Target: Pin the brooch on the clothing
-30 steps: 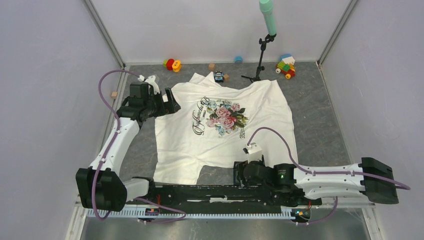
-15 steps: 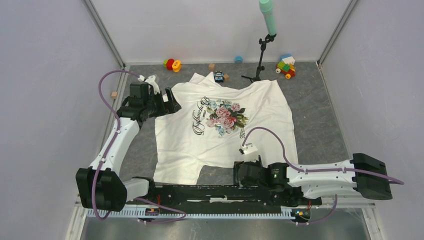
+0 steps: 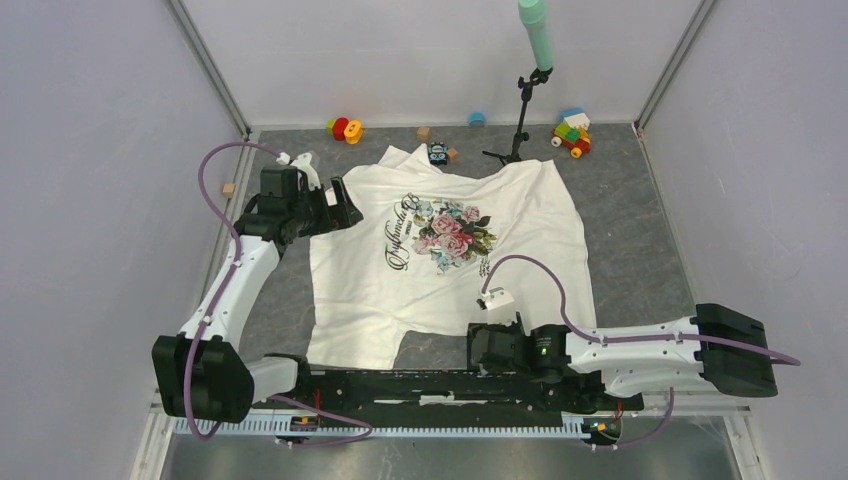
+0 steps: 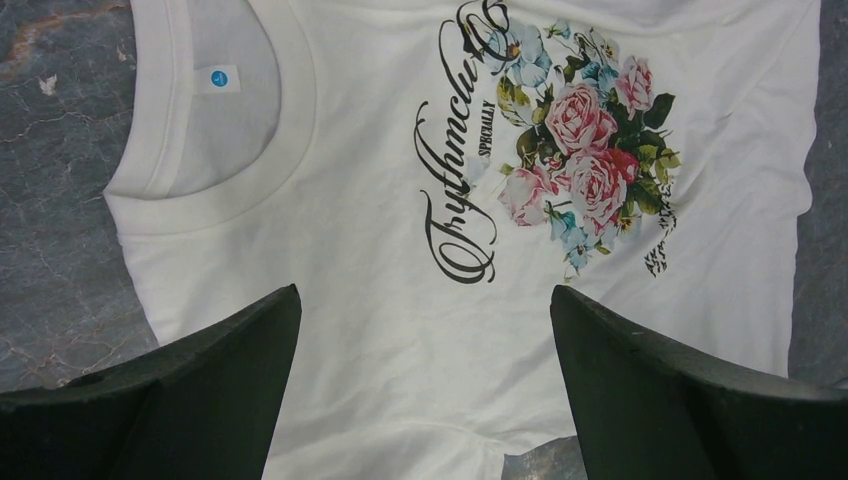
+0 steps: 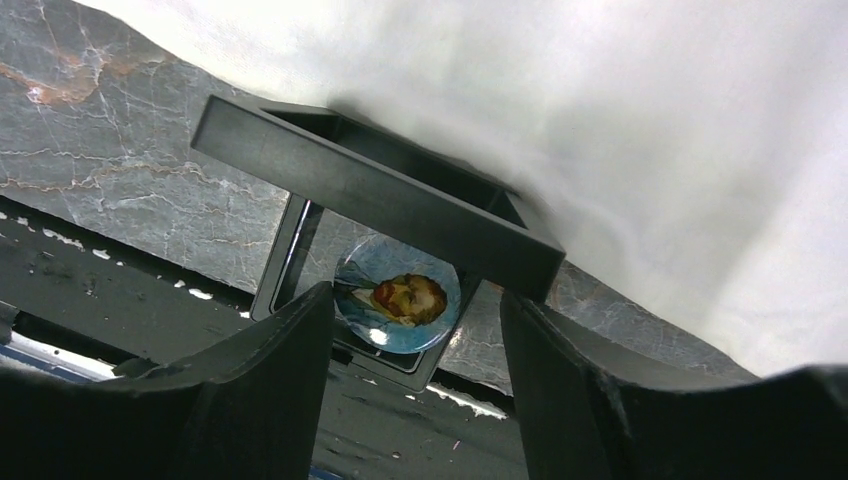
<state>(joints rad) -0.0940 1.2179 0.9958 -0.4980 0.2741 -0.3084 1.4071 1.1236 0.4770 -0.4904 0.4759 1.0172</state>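
**While the brooch lies framed, the pick can slip**

Because the brooch (image 5: pixel 395 292) lies flat inside the black holder (image 5: pixel 370 185), just at the shirt's (image 3: pixel 440 260) near hem, the right gripper (image 5: pixel 413 298) has little room. Its fingers stand apart on either side of the disc, clamped on nothing. Closing here may catch the holder's rim instead of the brooch, or lift both together. A thin, smooth disc may also squirt out from the pads. The hem lies just beyond the holder's far side, so cloth could get pinched too.

The left gripper (image 4: pixel 425 400) hangs wide open over the shirt near the collar, holding nothing, so the cloth could drag under a pressed pin. A small black-and-blue toy (image 3: pixel 437 153) sits at the shirt's far edge. A stand (image 3: pixel 520 125), coloured toys (image 3: pixel 343 128) and wooden cubes (image 3: pixel 424 133) line the table's (image 3: pixel 640 230) far edge, well apart from the holder.
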